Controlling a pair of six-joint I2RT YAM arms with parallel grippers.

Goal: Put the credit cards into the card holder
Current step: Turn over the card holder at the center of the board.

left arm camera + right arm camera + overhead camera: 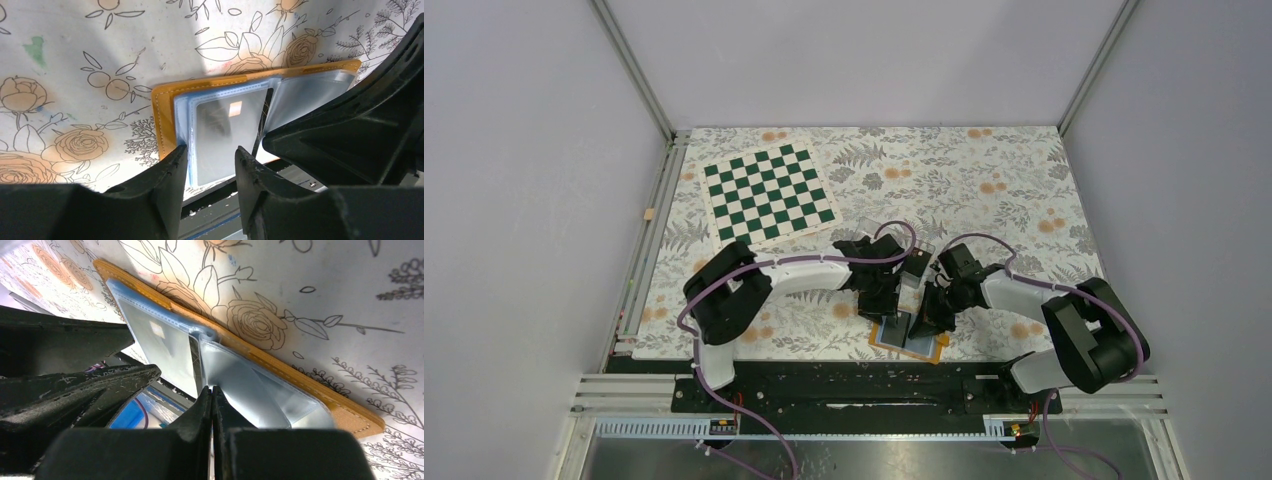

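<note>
At the near edge of the table [984, 200] the card holder [162, 120] lies open. The left gripper [211, 152], fingers spread, straddles its left pocket, probably steadying it. The right gripper [212, 390] pinches what seems a clear plastic sleeve of the holder, edge-on at the fold.

No readable text, label, brand, number or sign appears in any view.
</note>
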